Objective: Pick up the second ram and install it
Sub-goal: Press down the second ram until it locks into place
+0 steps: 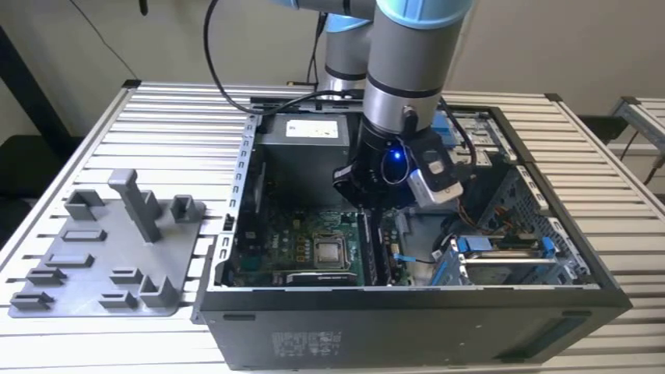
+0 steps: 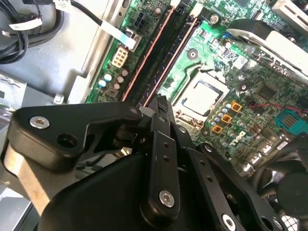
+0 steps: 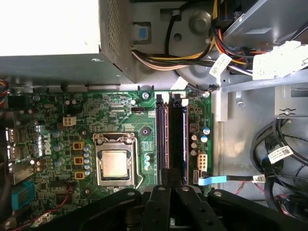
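The exterior view looks down at an angle from in front of and above the slatted table (image 1: pixel 156 125), far enough back to take in the whole open computer case (image 1: pixel 416 312), the arm and the grey holder tray (image 1: pixel 104 265) at the exterior view's left. The first wrist view faces almost straight down into the case from close above the motherboard (image 3: pixel 96 110), while the second wrist view looks along the gripper (image 2: pixel 161 108) at a steep slant, nearer still. All three share the motherboard with its processor (image 1: pixel 330 251) and memory slots (image 3: pixel 172 139).
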`<state>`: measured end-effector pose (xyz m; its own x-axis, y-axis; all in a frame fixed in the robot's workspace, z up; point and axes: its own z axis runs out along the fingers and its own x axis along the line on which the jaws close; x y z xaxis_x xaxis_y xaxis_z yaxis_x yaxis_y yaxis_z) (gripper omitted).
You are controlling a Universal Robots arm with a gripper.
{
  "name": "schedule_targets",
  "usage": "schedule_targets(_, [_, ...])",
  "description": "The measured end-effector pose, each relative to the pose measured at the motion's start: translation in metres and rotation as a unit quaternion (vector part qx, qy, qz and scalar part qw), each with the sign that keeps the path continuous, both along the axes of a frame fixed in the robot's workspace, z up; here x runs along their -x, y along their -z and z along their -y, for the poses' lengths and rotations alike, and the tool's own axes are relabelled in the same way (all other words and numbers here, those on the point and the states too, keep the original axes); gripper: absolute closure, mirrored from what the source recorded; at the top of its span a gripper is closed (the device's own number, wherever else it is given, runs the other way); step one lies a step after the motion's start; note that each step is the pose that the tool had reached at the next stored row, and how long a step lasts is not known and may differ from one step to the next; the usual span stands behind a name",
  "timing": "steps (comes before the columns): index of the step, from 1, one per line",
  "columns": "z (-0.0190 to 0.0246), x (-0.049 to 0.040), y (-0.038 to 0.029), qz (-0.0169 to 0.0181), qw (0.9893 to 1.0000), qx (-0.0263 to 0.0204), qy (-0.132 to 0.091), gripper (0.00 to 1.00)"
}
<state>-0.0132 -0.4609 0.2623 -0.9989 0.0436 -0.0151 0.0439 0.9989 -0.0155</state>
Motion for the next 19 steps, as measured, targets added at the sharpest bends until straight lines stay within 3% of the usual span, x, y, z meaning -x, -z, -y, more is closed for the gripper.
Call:
schedule_targets(5, [0.0,0.0,0.0,0.0001,0.999,0.0,-0.045,0.89])
schedule_targets(10, [0.0,0.0,0.0001,0.0001,0.9959,0.0001,-0.09,0.89])
schedule_targets(15, [0.0,0.0,0.0001,0.0001,0.9908,0.0004,-0.136,0.89])
schedule_targets(19, [0.0,0.0,0.0001,0.0001,0.9852,0.0005,-0.172,0.89])
